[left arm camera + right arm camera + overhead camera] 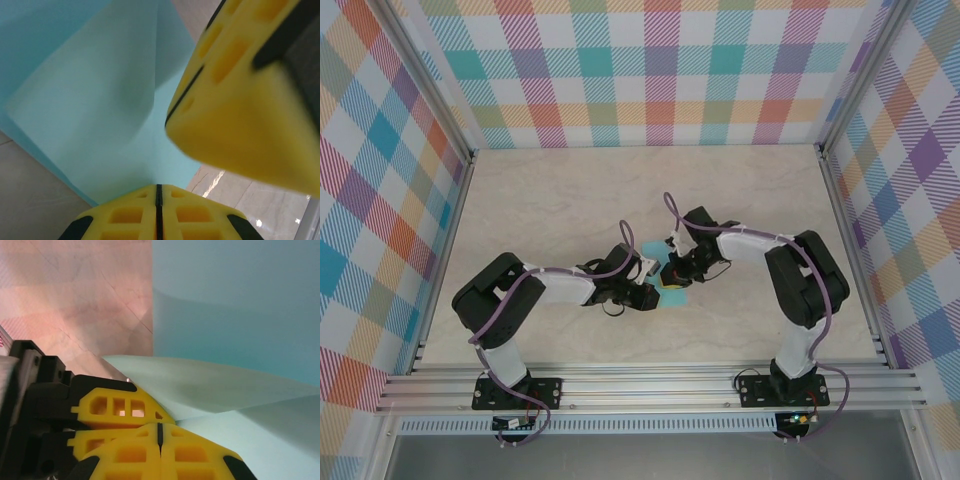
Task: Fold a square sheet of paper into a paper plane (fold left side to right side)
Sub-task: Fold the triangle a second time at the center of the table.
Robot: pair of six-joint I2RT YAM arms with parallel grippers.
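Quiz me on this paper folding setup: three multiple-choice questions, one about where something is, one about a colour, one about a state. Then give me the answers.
1. Where does the square sheet of paper lie?
A) at the middle of the table
B) against the back wall
C) on the front rail

2. What colour is the sheet?
A) white
B) turquoise
C) red

3. How does the left tool stand?
A) wide open
B) half open
C) shut, fingers pressed together

Answers:
1 A, the top view shows it at the centre of the tabletop.
2 B, both wrist views show turquoise paper.
3 C, only a thin seam parts the fingers, and the paper runs into it.
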